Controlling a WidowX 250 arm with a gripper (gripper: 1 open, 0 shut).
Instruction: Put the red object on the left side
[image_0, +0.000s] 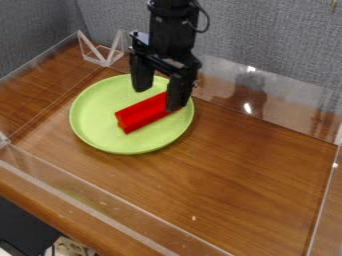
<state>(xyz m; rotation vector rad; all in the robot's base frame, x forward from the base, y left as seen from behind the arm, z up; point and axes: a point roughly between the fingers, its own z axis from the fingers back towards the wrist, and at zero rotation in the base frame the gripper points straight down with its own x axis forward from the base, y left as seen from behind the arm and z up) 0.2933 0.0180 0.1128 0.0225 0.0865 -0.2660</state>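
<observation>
- Wooden worktop (227, 170) carries one green plate (100, 130)
- One red object (140, 113) lies on the plate, its far end hidden behind the tool (160, 92)
- Tool spread wide, holding nothing

Arm: black, upright, coming down from the top edge.
Hand (159, 88): points straight down, fingers spread wide, nothing gripped.

A lime-green plate (100, 135) sits on a wooden table (227, 190).
</observation>
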